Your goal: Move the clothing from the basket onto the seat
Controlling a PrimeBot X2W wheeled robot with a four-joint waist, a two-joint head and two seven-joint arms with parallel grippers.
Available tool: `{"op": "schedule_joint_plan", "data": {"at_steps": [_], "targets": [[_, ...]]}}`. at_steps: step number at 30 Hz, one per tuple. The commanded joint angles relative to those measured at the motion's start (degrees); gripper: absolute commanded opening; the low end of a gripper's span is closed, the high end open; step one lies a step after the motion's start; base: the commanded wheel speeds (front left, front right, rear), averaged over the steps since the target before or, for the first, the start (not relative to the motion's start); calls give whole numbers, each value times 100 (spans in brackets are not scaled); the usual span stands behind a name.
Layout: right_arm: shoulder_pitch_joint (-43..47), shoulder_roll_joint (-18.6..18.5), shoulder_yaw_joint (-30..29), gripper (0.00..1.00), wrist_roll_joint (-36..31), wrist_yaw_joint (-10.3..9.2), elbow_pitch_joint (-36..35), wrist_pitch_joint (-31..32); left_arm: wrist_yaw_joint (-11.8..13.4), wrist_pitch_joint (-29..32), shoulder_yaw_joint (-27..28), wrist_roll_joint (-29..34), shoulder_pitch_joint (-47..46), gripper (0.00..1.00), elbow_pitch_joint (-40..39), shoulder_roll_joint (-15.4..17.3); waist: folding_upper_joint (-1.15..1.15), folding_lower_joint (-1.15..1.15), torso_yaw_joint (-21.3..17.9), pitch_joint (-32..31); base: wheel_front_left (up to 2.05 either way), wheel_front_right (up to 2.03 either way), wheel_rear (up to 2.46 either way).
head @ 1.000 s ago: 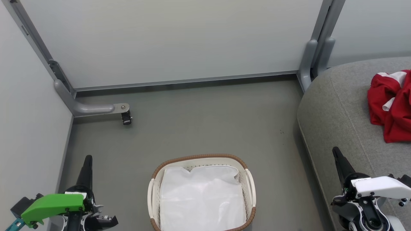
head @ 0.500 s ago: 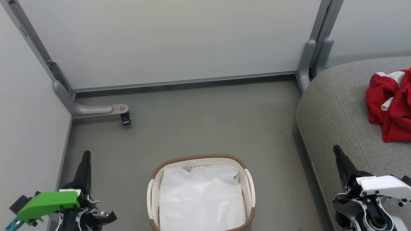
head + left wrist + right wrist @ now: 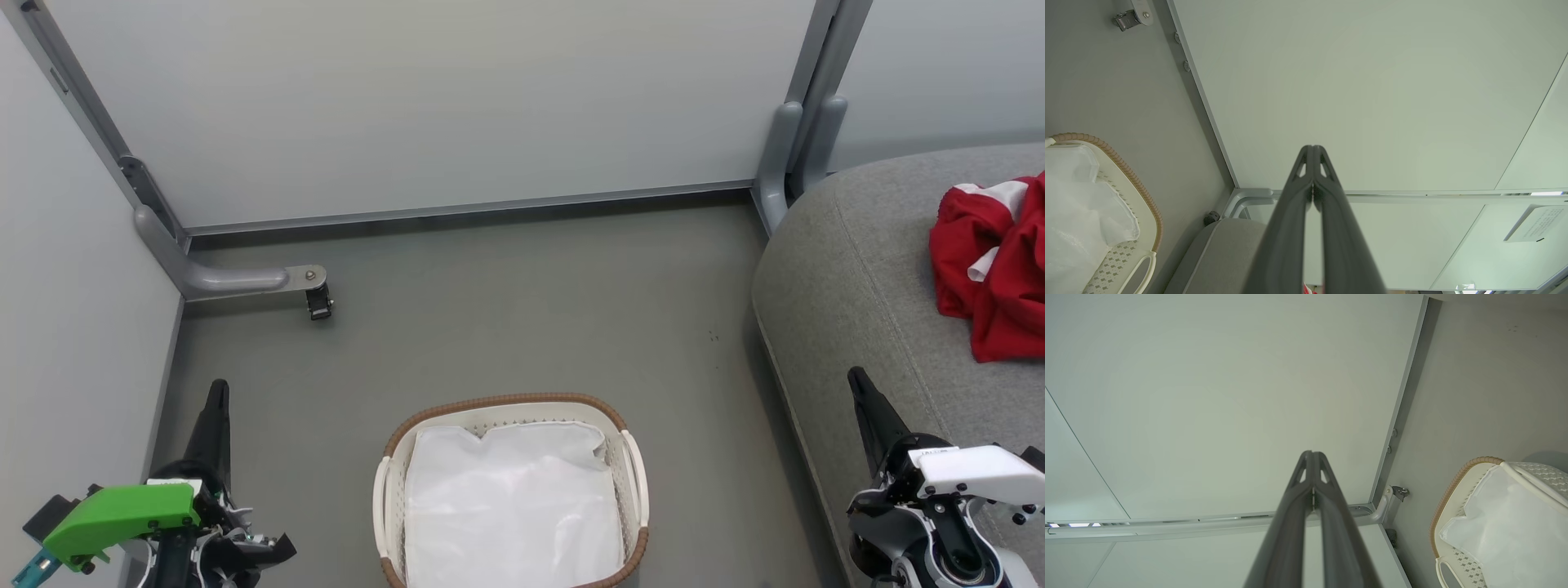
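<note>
Head view: bright red clothing [image 3: 988, 269] lies far right on the grey fabric seat [image 3: 857, 269], oval white basket [image 3: 506, 402] near centre. Wrist views show left claw [image 3: 1312, 149] and right claw [image 3: 1312, 454] clenched, empty.

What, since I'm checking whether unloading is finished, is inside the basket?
Inside the basket lies a rumpled white liner, covering its floor; no red shows on it. Whatever might sit beneath the liner is hidden. The red clothing lies on the seat.
</note>
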Motion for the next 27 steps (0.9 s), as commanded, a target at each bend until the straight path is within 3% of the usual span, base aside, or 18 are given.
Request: {"op": "schedule_joint_plan", "data": {"at_steps": [1, 27], "targets": [[-45, -15, -23, 0, -4, -4, -9, 21, -31, 25, 15, -19, -61, 0, -11, -1, 0, 0, 0, 0, 0, 0, 0], [-49, 5, -48, 0, -32, -4, -7, 46, -30, 22, 13, -19, -61, 0, -12, 0, 0, 0, 0, 0, 0, 0, 0]]}}
